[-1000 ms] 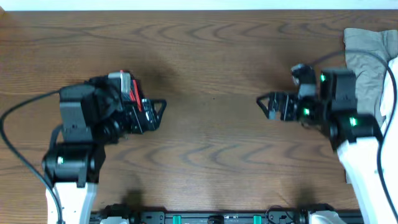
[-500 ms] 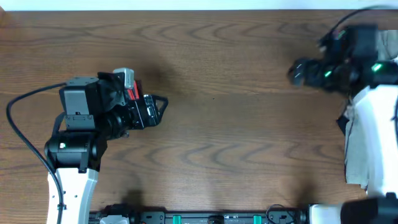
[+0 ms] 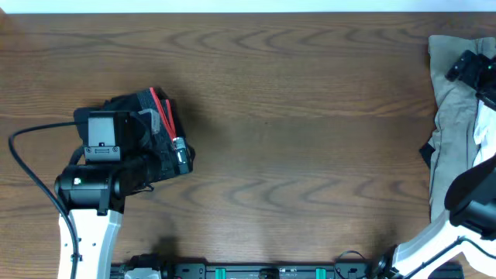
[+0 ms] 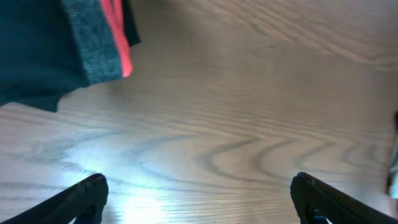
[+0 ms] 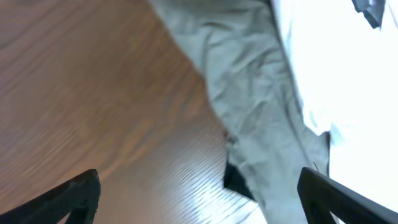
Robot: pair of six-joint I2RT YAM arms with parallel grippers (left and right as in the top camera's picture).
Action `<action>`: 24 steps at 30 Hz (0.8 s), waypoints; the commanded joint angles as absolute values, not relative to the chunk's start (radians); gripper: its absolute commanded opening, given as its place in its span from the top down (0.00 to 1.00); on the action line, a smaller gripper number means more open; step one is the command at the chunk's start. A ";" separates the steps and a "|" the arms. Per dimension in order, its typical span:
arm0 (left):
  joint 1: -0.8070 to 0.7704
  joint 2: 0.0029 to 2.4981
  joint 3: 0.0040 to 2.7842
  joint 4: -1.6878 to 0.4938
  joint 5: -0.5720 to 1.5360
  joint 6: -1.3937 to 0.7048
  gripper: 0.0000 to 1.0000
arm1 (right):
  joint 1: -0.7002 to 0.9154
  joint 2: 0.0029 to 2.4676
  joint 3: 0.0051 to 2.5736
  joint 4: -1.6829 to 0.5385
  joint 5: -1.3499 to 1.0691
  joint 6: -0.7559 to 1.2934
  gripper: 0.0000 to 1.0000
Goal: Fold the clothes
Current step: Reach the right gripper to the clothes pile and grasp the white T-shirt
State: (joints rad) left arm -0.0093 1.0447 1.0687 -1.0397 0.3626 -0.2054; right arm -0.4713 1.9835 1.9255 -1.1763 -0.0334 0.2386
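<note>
The clothes lie in two places. Black shorts (image 3: 147, 108) with a grey-red waistband (image 4: 102, 37) are bunched at the left, partly under my left arm. My left gripper (image 3: 181, 155) hangs just right of the shorts, over bare wood. In the left wrist view it (image 4: 199, 190) is open and empty. A khaki-grey garment (image 3: 453, 101) and a white T-shirt (image 3: 485, 128) are heaped at the table's right edge. My right gripper (image 3: 465, 67) hovers over that heap. In the right wrist view it (image 5: 199, 186) is open above the khaki cloth's edge (image 5: 261, 106), with the white T-shirt (image 5: 336, 62) beyond.
The brown wooden table (image 3: 294, 139) stretches between the two arms. A small dark flap (image 5: 237, 178) pokes out under the khaki cloth. A black cable (image 3: 31, 178) loops left of the left arm. The arms' bases stand along the near edge.
My right arm has swung from the middle right out to the far right, over the clothes heap. My left gripper has drawn back and tipped downwards beside the black shorts. Both stay open.
</note>
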 commanded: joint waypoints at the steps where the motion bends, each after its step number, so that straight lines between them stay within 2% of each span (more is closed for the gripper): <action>1: -0.006 1.052 1.091 -1.043 0.315 -0.192 0.05 | -0.495 2.018 1.948 -1.143 -0.030 0.250 0.05; 5: -0.006 1.052 1.091 -1.044 0.312 -0.192 0.04 | -0.535 2.084 1.948 -1.093 -0.022 0.263 0.15; 9: -0.006 1.052 1.091 -1.043 0.292 -0.192 0.04 | -0.591 2.154 1.948 -1.023 0.000 0.296 0.20; 17: -0.006 1.052 1.091 -1.042 0.248 -0.192 0.04 | -0.682 2.212 1.948 -0.961 0.006 0.299 0.26; 24: -0.006 1.063 1.091 -1.037 0.249 -0.192 0.04 | -0.676 2.275 1.947 -0.962 -0.042 0.299 0.28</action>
State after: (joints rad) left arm -0.0093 1.0504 1.0687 -1.0389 0.2615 -0.2058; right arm -0.6910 2.2250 1.9301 -0.9627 -0.0151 0.2855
